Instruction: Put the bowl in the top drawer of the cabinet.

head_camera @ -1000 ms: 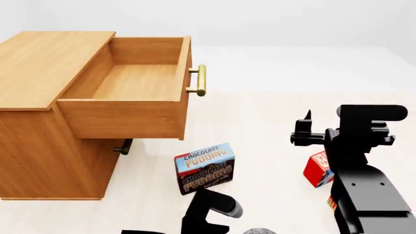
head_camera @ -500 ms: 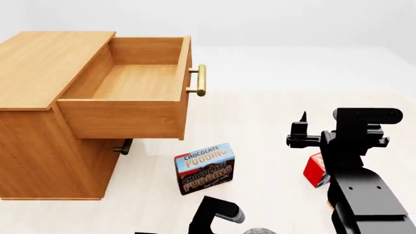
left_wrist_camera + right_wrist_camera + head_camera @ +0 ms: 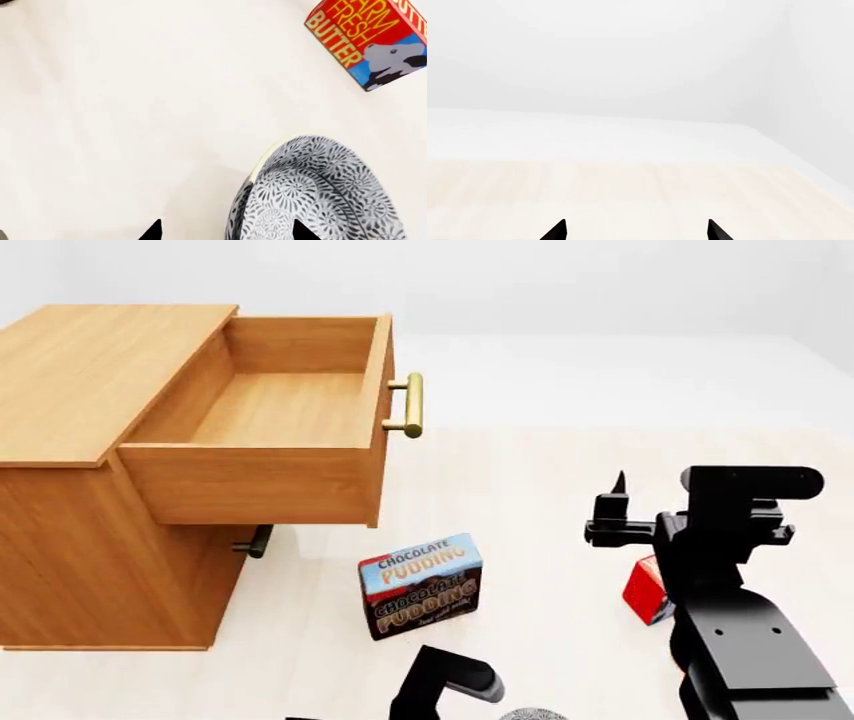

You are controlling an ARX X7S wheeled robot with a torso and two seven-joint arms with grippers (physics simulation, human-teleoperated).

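The bowl (image 3: 320, 200), white with a grey-blue floral pattern, sits on the pale floor; in the head view only a sliver of it (image 3: 534, 714) shows at the bottom edge. My left gripper (image 3: 227, 232) is open and straddles the bowl's rim, one fingertip over the inside, the other outside. The cabinet (image 3: 94, 390) stands at the left with its top drawer (image 3: 267, 410) pulled out and empty. My right gripper (image 3: 635, 231) is open and holds nothing, raised above the floor at the right.
A chocolate pudding box (image 3: 418, 585) stands on the floor in front of the cabinet. A red butter box (image 3: 646, 590) lies behind my right arm (image 3: 734, 540) and near the bowl (image 3: 373, 40). The lower drawer's handle (image 3: 254, 540) shows under the open drawer.
My right arm has sunk a little and shifted slightly left. The left arm's visible link has edged a bit to the right. The drawer and boxes have not moved.
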